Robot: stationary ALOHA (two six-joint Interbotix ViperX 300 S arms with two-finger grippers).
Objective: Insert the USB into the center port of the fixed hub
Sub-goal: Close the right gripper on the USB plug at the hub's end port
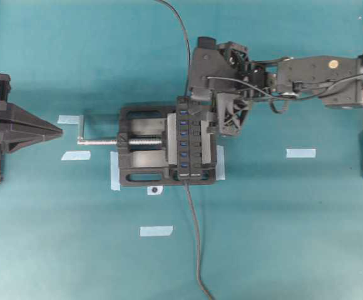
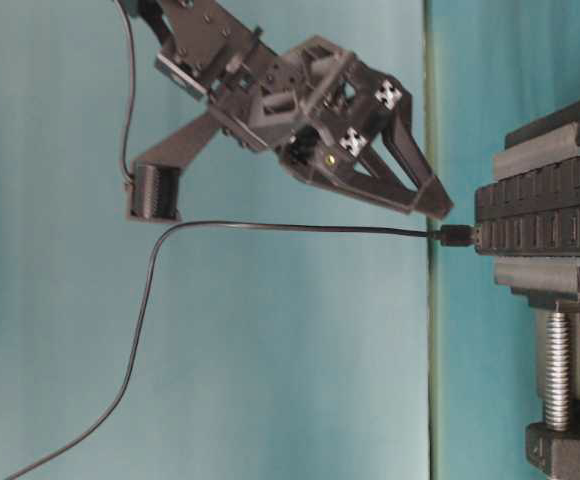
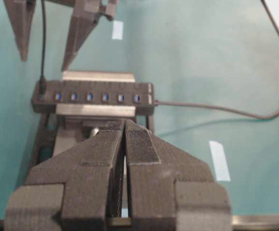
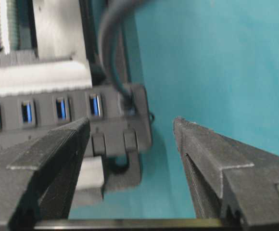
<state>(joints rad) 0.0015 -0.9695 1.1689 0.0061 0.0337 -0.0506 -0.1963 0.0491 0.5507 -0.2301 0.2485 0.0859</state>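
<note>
The fixed hub point(image 1: 186, 140) is clamped in a black vise, its row of blue ports facing up. The USB plug point(image 3: 42, 87) sits in the hub's end port, not in the center port point(image 3: 89, 96). Its cable point(image 1: 185, 50) runs off the far edge. The plug also shows in the right wrist view point(image 4: 126, 98) and the table-level view point(image 2: 457, 236). My right gripper point(image 4: 131, 122) is open and empty, above that end of the hub point(image 1: 201, 111), not touching the plug. My left gripper point(image 1: 59, 130) is shut and empty, well away from the vise point(image 3: 125, 124).
The vise point(image 1: 141, 165) has a silver screw and handle point(image 1: 97, 142) pointing at my left gripper. The hub's own fixed cable point(image 1: 197, 250) trails to the near edge. Pale tape strips point(image 1: 300, 152) lie on the teal table.
</note>
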